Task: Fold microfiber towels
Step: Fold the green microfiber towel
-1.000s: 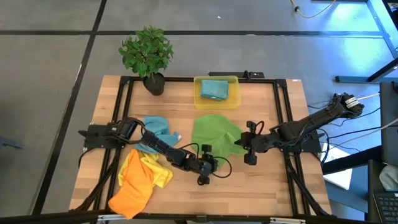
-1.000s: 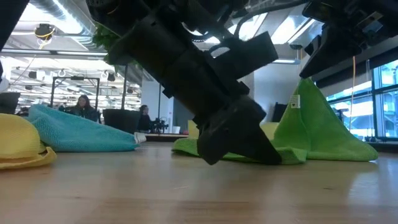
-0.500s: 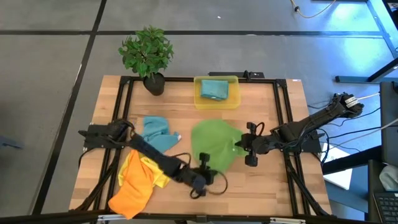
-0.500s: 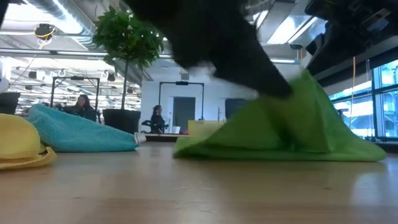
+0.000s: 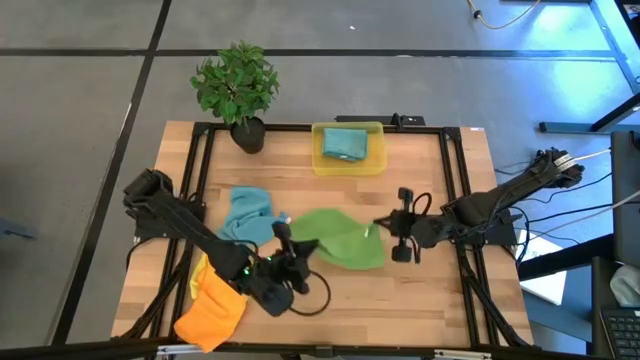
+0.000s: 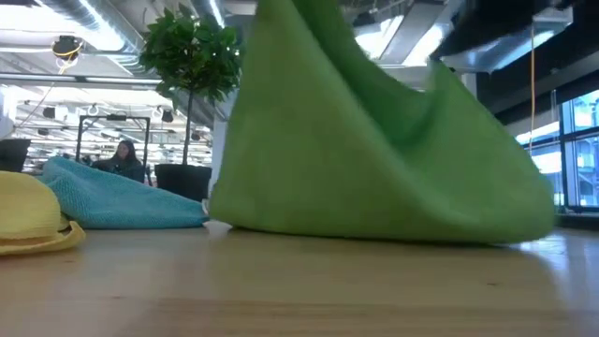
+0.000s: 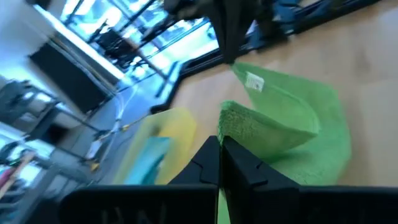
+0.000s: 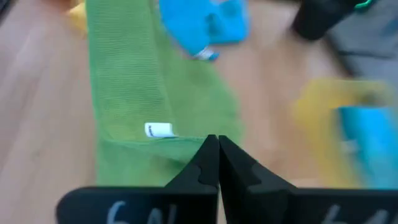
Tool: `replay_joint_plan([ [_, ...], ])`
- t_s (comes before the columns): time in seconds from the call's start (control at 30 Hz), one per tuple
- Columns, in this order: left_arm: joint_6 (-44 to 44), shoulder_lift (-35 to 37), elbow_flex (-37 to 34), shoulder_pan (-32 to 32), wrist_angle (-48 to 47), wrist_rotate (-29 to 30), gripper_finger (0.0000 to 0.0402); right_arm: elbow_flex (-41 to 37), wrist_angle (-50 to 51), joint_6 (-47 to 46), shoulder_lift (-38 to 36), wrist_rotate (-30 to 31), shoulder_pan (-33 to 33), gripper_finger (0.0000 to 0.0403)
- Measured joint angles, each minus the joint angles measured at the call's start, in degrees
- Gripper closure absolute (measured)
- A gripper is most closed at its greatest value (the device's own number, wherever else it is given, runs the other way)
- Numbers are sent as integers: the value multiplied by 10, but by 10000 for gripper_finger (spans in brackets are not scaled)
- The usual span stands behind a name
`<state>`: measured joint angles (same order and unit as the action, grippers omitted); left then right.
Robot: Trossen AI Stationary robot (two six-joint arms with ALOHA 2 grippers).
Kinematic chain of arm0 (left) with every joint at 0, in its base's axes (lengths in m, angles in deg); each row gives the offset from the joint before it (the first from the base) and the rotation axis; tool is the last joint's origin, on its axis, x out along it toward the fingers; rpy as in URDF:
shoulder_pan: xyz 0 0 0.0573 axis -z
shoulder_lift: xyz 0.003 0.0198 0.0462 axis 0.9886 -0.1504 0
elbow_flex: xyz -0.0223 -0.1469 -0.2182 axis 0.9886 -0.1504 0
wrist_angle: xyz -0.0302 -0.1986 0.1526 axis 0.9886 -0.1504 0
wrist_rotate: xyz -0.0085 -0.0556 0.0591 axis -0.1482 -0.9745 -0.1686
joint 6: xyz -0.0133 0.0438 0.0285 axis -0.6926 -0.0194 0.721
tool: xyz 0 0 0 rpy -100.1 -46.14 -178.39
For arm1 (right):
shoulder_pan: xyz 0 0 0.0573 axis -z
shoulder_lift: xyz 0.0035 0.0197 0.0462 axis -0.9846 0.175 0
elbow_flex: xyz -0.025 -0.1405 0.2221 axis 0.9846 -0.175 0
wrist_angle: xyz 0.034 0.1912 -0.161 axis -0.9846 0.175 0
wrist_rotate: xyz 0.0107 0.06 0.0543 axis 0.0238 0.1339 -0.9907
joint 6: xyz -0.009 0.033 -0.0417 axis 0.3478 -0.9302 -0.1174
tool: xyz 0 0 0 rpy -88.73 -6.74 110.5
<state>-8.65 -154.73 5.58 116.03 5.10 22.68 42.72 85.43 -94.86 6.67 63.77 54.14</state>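
Both grippers' fingers pinch green towel [image 5: 335,238] edges.

Nubby cloth green towel [image 5: 340,238], wood table [image 5: 430,290]

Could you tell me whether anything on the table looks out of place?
Only the unfolded cloths: a crumpled teal-blue microfiber towel and heaped orange and yellow towels lie left of the green towel that both grippers hold.
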Motion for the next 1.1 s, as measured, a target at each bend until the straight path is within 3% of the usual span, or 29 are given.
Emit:
replay_joint_plan([
  [0.13, -26, 37, 0, -37, -60, 16, 401, 62, 56, 48, 0, 59, 12, 402],
  [0.33, -23, 85, 0, -110, -88, 8, 401, 124, 109, 106, -22, 60, 67, 402],
  [0.53, -15, 145, 0, -174, -92, 7, 401, 136, 114, 157, -77, 37, 148, 402],
  [0.77, 77, 195, 0, -242, 6, -41, 402, 136, 43, 221, -139, -34, 244, 402],
  [0.97, 168, 201, 0, -286, 116, -87, 401, 137, -31, 277, -162, -46, 297, 402],
  [1.1, 170, 201, 0, -311, 125, -100, 401, 137, -38, 288, -170, -57, 318, 402],
])
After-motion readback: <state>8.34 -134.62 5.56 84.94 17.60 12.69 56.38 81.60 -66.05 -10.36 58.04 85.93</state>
